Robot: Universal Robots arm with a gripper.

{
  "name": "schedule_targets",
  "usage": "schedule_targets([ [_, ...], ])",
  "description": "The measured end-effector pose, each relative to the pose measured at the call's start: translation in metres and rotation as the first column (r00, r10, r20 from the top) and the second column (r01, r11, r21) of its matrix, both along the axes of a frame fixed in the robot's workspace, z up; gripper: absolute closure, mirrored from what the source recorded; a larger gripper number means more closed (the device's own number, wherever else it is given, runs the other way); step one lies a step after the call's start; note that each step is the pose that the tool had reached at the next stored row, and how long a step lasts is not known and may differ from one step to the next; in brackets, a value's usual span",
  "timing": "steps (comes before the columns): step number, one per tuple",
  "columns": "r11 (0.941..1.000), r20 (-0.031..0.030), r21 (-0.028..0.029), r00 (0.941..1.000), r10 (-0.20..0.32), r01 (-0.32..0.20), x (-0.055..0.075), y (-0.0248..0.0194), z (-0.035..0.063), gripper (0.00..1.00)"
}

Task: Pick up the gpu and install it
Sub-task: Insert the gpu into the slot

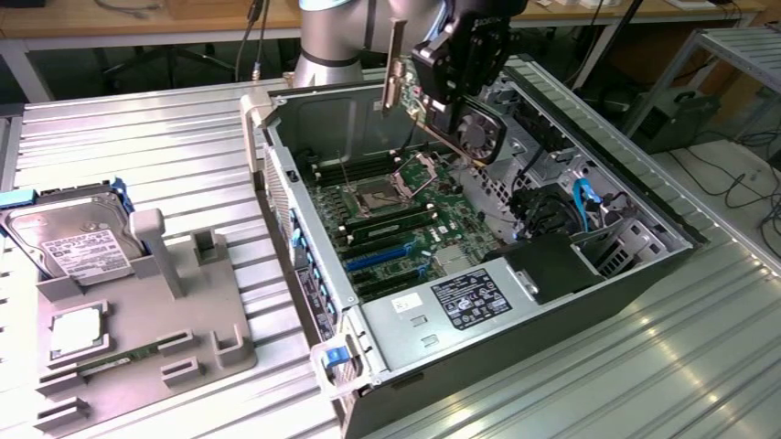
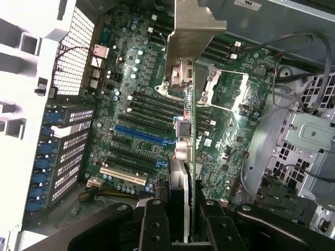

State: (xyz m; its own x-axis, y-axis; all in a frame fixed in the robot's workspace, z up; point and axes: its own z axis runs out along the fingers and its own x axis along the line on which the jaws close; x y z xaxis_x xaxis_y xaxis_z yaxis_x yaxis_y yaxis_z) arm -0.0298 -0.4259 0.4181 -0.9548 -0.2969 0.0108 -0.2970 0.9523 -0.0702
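On the table [image 1: 146,137], a grey tray [image 1: 230,320] held a hard drive [image 1: 73,242] and memory stick [image 1: 123,357]. The open case [image 1: 513,357] contained the motherboard [image 1: 390,224]. Above it, the jaws gripped the gpu [image 1: 476,128].

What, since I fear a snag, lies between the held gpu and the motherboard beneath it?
Nothing: in the exterior view the gpu, held in the gripper, hangs over the motherboard with bare air beneath; the blue cables sit aside.

arm [image 1: 327,37]: raised; wrist: angled downward; claw [image 1: 436,91]: closed on the gpu [image 1: 476,128], held aloft
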Motion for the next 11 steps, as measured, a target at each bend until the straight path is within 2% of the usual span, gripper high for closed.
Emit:
schedule_targets([
  [11, 0.9978, 0.0000, 0.0000, 0.9978, 0.066, -0.066, 0.0000, 0.0000, 0.0000, 0.73],
])
